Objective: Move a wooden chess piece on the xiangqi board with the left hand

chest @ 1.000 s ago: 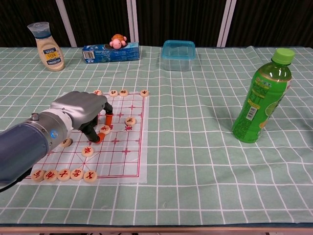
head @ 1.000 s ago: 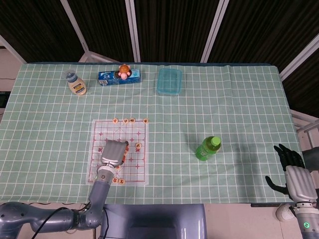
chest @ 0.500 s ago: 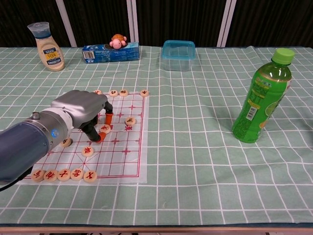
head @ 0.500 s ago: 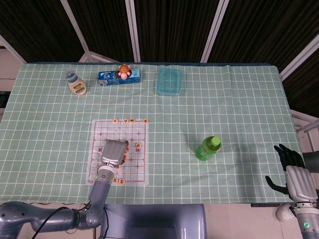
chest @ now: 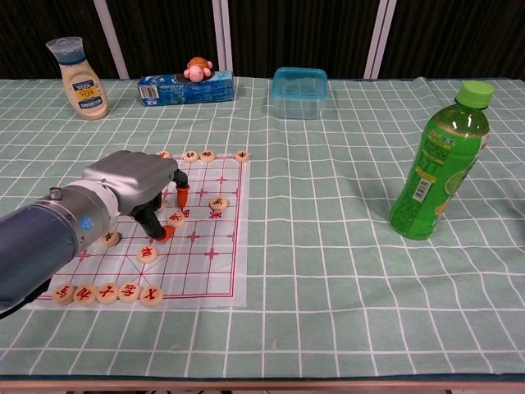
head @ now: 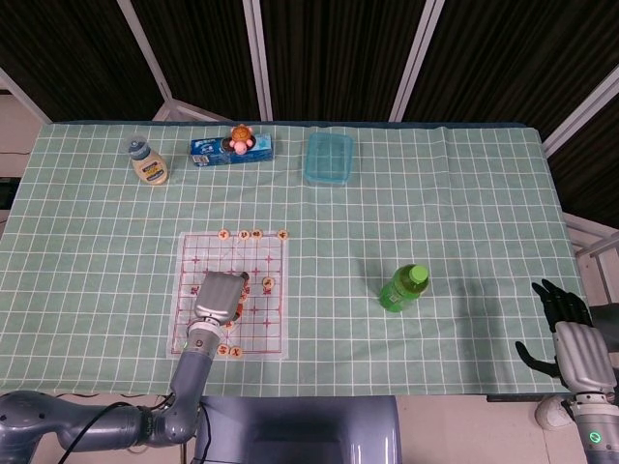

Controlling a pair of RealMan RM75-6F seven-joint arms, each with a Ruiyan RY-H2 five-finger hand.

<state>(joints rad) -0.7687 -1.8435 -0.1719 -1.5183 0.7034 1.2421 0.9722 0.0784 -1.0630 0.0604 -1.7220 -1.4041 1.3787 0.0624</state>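
Observation:
The xiangqi board lies on the green checked cloth, left of centre, also seen as the board from above. My left hand hovers over its middle, fingers curled downward. Two orange fingertips stand either side of a round wooden piece that lies flat on the board. Small gaps show between the tips and the piece. From above, my left hand partly covers that piece. My right hand hovers over the table's right edge, fingers spread, holding nothing.
Other pieces line the board's near edge and far edge, with loose ones in between. A green bottle stands to the right. A dressing bottle, blue box and clear container sit along the back.
My left hand has drawn slightly left and its thumb tip has eased away from the piece. The piece has stayed put. The right hand has not moved.

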